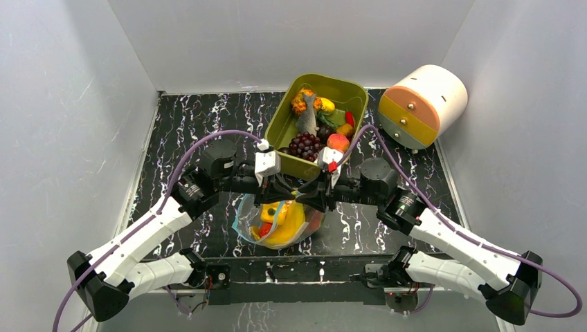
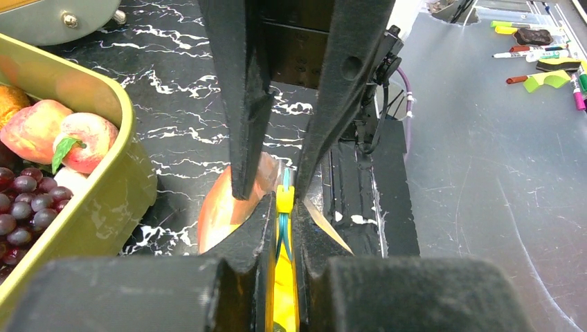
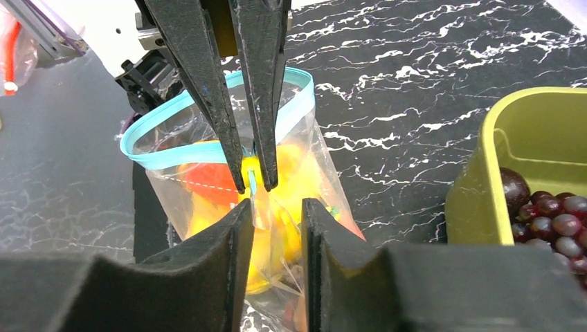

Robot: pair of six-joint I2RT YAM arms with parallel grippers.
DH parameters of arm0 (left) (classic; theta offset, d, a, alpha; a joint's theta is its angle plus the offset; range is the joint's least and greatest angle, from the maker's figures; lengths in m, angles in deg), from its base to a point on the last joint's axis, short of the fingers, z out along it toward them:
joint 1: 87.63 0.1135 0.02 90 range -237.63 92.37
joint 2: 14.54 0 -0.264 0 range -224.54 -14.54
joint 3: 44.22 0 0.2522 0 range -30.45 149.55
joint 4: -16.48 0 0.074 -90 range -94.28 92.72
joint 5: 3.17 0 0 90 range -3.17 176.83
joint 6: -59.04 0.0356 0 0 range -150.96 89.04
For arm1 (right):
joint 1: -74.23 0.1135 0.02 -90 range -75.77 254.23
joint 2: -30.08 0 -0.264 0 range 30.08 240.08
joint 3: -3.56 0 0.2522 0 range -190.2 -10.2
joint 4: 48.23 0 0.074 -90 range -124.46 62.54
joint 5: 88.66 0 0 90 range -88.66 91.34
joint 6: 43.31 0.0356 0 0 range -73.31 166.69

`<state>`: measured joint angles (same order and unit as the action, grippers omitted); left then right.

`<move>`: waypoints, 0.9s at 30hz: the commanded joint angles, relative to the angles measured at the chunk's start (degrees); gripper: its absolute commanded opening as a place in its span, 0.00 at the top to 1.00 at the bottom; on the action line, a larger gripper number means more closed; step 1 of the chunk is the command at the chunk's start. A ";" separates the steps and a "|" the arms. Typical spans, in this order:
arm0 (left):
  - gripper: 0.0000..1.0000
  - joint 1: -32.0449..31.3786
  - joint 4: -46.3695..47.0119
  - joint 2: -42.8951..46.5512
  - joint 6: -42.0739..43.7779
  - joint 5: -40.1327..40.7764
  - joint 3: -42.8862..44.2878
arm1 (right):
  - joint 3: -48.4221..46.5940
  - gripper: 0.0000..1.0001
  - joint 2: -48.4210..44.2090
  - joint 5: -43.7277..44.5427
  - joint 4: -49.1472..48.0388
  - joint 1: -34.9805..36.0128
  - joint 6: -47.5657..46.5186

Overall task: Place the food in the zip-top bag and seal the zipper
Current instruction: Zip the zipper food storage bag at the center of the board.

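Food [image 1: 284, 225] sits in the zip-top bag [image 1: 244, 218] (more at 12 o'clock in the tub [image 1: 275, 128]); zipper [image 3: 299, 97] unsealed. Left gripper [image 3: 254, 183] clamps the zipper; right gripper [image 3: 275, 211] jaws stand apart.

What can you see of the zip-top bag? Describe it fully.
The zip-top bag is clear, floppy, crinkled film edged by a teal-blue zipper strip; its mouth gapes open in a loop. Yellow, red and orange food shows through. It is held mouth-up over the black marbled table, beside the olive tub. The left gripper pinches its rim; the right gripper straddles the film, jaws apart.
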<state>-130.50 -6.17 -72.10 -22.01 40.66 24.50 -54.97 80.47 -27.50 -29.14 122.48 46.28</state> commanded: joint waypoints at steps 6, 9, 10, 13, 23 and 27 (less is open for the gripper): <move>1.00 0.14 -1.76 1.50 0.28 -0.70 1.46 | -3.30 1.00 -0.89 4.60 -3.05 -0.24 -1.19; 0.96 0.07 -3.85 1.90 0.62 1.01 1.25 | -2.88 1.00 -2.05 5.36 -3.28 -0.17 -0.39; 0.94 0.07 -4.23 2.19 0.63 1.08 1.10 | -2.49 1.00 -2.34 4.59 -3.58 -0.17 -0.61; 0.92 0.07 -4.34 2.74 0.42 1.86 0.45 | -1.56 1.00 -2.37 2.78 -4.22 -0.17 -0.87; 0.76 0.07 -4.57 3.90 0.46 4.87 0.36 | -1.65 1.00 -1.24 0.26 -6.33 -0.17 -0.03; 0.64 0.07 2.39 4.08 -4.58 1.55 0.06 | -2.23 1.00 0.17 -1.68 -6.76 -0.18 0.85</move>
<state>-130.57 -9.16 -69.39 -22.49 45.33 24.50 -55.06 80.30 -27.48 -30.04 122.55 45.93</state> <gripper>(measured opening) 0.331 0.009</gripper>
